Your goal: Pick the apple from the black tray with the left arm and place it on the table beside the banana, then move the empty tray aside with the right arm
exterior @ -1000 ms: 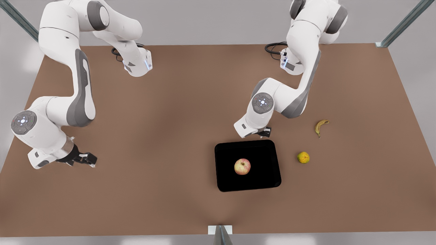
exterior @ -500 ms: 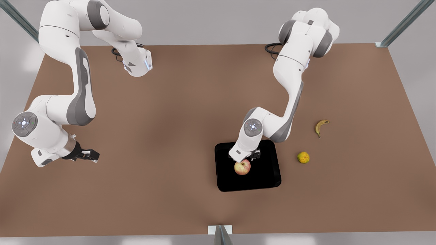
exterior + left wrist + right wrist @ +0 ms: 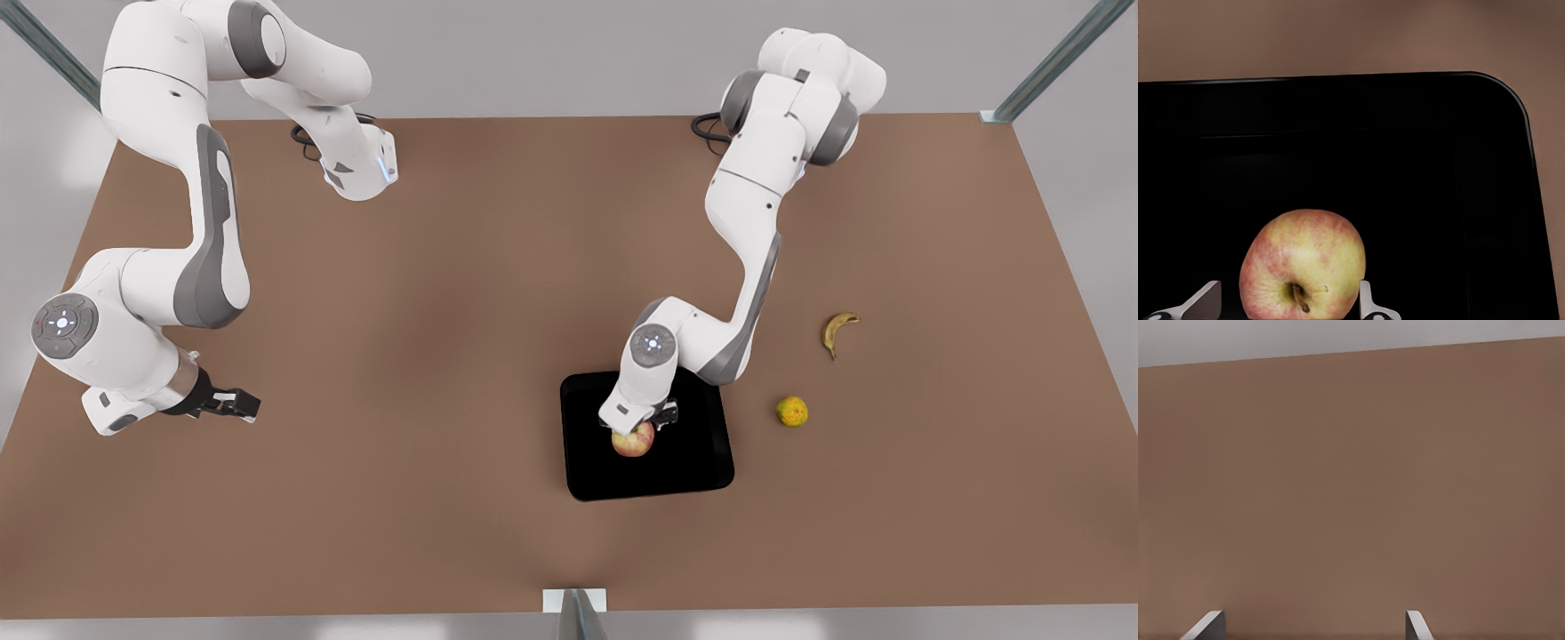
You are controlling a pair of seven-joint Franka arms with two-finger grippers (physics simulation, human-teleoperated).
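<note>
Waiting at the far left of the front view, the right gripper [image 3: 233, 406] hangs low over bare table [image 3: 427, 356], well apart from everything else; its fingertips [image 3: 1205, 623] stand spread with nothing between them in the right wrist view. It is much the farther of the two from the fruit.

Toward the centre-right of the front view, the black tray [image 3: 702, 462] lies flat on the brown tabletop and holds one thing, the apple [image 3: 633, 441], sitting left of the tray's middle. The left gripper [image 3: 642, 420] is over it, its wrist covering the apple's upper part. In the left wrist view the apple [image 3: 1303, 263] lies straight between the two fingertips [image 3: 1368, 303], stem dimple facing the camera. The fingers are spread to either side of the fruit, one close against its flank, the other with a dark gap beside it. The grasp appears not yet closed, so the coming move looks to be a squeeze and a lift straight up from the tray [image 3: 1405, 133].

Farther right in the front view, a small yellow-green citrus [image 3: 791, 411] rests on the table just off the tray's right edge. Above and right of it lies the banana [image 3: 837, 331], its curved length running roughly up and down the frame.
</note>
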